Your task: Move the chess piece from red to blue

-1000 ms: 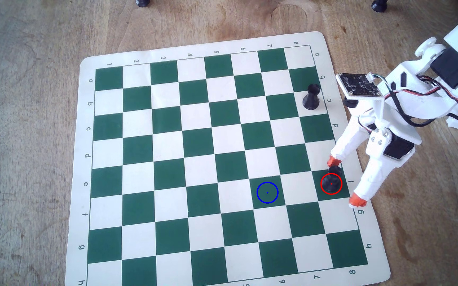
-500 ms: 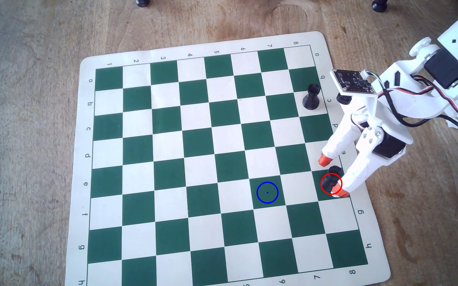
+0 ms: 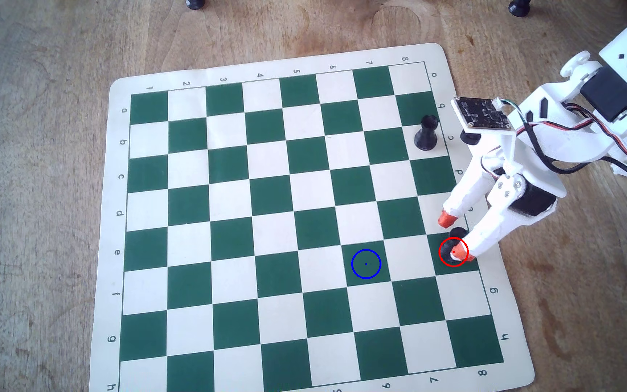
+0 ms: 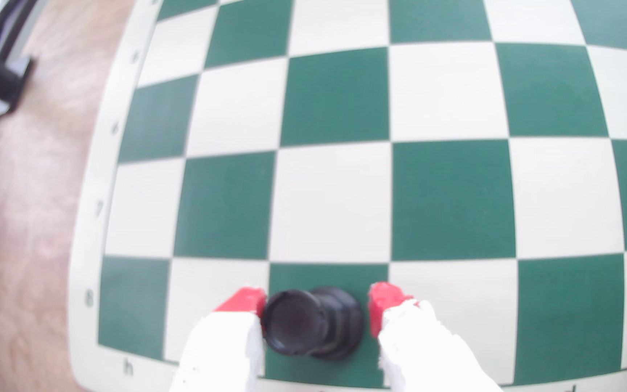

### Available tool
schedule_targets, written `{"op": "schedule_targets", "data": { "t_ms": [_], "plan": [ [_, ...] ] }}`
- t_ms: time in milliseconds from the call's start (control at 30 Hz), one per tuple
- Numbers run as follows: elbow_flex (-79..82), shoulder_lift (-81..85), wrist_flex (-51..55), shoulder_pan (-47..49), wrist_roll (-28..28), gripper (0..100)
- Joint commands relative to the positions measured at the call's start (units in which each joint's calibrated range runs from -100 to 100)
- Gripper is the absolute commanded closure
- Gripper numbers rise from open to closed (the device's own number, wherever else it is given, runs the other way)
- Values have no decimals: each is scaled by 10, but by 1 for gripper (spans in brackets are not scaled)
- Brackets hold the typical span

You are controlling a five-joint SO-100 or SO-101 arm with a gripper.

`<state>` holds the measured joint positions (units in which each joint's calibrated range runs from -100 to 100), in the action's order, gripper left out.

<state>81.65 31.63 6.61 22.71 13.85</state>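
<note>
Wrist view: end effector [image 4: 317,313] low, tilted, fingers apart astride chess piece [image 4: 312,324] (left touching).

Worn wooden table [image 3: 40,150], pale brown grain, faint ring stains near the far edge and at lower right of the overhead view. Lying flat on it: a green-and-cream roll-up chess mat [image 3: 116,211], rotated slightly, rounded corners, letters and numbers printed along its border. Off the mat, two small black round feet rest on the wood at the top edge, one [image 3: 195,3] left of centre, one [image 3: 518,8] toward the right. Wrist view shows the mat's border [image 4: 89,264] meeting bare wood [image 4: 21,226].
</note>
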Motion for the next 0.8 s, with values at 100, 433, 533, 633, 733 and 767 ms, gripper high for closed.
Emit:
{"op": "schedule_targets", "data": {
  "t_ms": [100,433,533,633,733,767],
  "plan": [
    [-41,2,14,1,-6,95],
    [-148,53,207,3,-1,98],
    [-211,93,300,2,2,98],
    [-279,113,380,2,7,98],
    [-319,101,389,2,9,97],
    [-328,85,383,2,10,97]
  ]
}}
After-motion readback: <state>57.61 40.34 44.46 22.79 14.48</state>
